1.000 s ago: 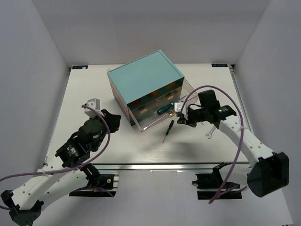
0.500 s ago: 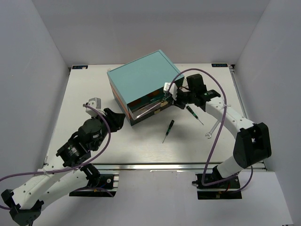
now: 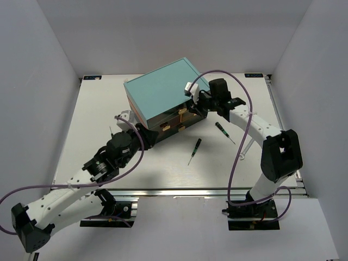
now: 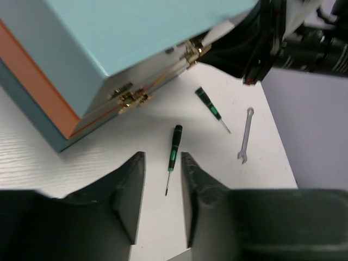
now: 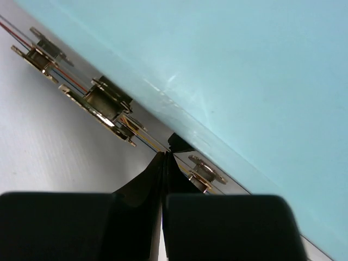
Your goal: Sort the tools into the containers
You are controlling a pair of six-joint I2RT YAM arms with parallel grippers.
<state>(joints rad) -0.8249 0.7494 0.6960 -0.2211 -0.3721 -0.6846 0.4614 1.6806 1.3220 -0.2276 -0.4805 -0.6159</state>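
Right gripper (image 5: 164, 157) was pressed together, apparently against the brown drawer front (image 3: 171, 124) of the teal-topped boxy chest (image 3: 163, 89), mid-worktop. Left gripper (image 4: 162, 156) was spread, empty. Nearer slim dark-handled screwdriver (image 3: 194, 150), farther slim dark-handled screwdriver (image 3: 223, 130) and small silver open-end wrench (image 4: 246, 136) lay towards the worktop's right edge. Risk: the push skids the chest.

The bench (image 3: 87, 109) is white and flat. Plain pale grey walls (image 3: 163, 32) stand at its left, back and right. A silver metal rail (image 3: 179, 191) runs along its near edge. The light is soft.
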